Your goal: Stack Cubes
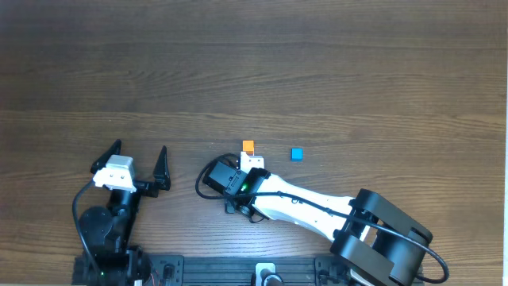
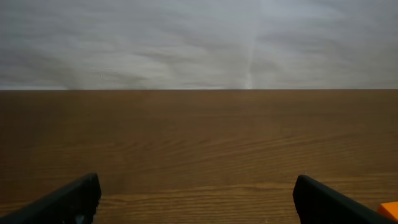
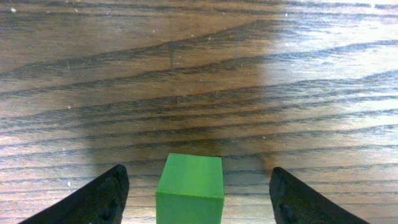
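Observation:
A green cube [image 3: 189, 190] sits on the wooden table between the two fingers of my right gripper [image 3: 197, 176], which is open with a gap on each side of the cube. From above, the right gripper [image 1: 225, 180] is low over the table's middle and covers the green cube. An orange cube [image 1: 248, 147] lies just beyond it, and a blue cube [image 1: 297, 153] lies to its right. My left gripper [image 1: 139, 159] stands open and empty at the left. In the left wrist view, the orange cube [image 2: 390, 210] peeks in past one finger [image 2: 329, 202].
The brown wooden table [image 1: 254, 63] stretches wide beyond the cubes. The right arm [image 1: 317, 210] lies across the lower right toward the middle. A pale wall [image 2: 199, 43] stands past the table's far edge.

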